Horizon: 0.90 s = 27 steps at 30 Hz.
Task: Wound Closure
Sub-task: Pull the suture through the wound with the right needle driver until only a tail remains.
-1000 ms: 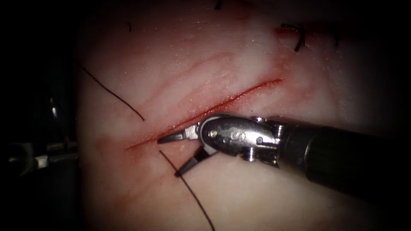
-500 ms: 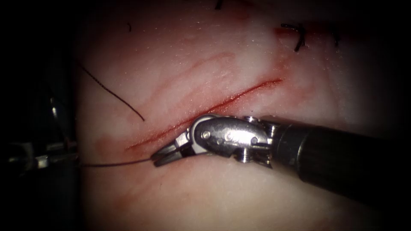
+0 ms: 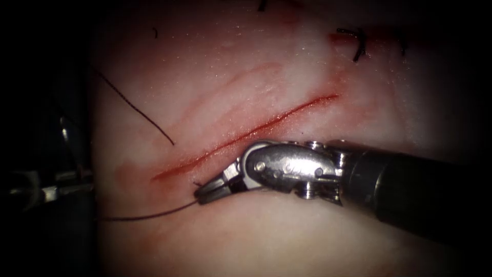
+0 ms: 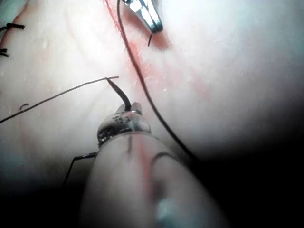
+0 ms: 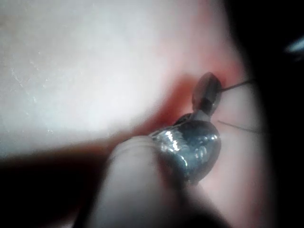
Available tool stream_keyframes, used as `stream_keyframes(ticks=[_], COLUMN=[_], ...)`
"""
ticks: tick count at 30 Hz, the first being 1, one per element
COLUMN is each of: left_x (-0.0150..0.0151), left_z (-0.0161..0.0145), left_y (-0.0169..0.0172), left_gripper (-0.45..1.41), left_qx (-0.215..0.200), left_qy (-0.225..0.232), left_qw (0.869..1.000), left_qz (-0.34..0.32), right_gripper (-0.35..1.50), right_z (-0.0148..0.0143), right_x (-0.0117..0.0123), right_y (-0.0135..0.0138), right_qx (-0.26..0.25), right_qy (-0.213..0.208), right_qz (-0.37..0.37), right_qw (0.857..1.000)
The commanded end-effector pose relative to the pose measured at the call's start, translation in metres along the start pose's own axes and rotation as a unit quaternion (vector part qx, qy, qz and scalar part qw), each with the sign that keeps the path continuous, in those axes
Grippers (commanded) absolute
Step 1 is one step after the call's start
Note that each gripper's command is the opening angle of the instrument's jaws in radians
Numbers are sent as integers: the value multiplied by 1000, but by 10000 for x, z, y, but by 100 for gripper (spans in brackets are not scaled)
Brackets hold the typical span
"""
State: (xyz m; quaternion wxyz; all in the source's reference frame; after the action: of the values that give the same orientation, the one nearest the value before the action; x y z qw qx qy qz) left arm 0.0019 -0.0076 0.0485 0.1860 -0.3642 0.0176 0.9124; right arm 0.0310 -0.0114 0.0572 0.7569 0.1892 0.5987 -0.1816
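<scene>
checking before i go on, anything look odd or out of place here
Nothing stands out. The right tool is shut on the thread just below the cut; the left tool holds the needle above the tissue.

Dark thread (image 3: 148, 216) clamped in right claw (image 3: 201, 193), below cut (image 3: 246, 136)

slack thread (image 3: 148, 214) crossing left approach, right hand (image 3: 201, 194) beside cut (image 3: 246, 136)

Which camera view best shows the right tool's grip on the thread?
The endoscope view: the right tool sits shut on the thread, beside the cut. The right wrist view shows thread leaving its tip; the left wrist view shows its tip.
</scene>
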Motion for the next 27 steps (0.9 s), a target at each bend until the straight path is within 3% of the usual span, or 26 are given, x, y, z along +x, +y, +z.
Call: stream_keyframes(ticks=[1, 11, 19, 27], left_x=[1, 1, 1, 1], left_z=[8, 9, 8, 8], left_y=[-2, -2, -2, -2], left_gripper=[-31, -31, -31, -31], left_qx=[1, 1, 1, 1], left_qy=[1, 1, 1, 1], left_qw=[1000, 1000, 1000, 1000], left_qz=[1, 1, 1, 1], right_gripper=[-35, -35, -35, -35], right_z=[2, -9, -15, -29], right_x=[5, 45, 56, 78], right_y=[-6, -47, -62, -93], right_qx=[17, 76, 98, 195], right_qy=[3, 12, 3, 14], right_qz=[-4, 1, 15, 55], right_qw=[1000, 997, 995, 979])
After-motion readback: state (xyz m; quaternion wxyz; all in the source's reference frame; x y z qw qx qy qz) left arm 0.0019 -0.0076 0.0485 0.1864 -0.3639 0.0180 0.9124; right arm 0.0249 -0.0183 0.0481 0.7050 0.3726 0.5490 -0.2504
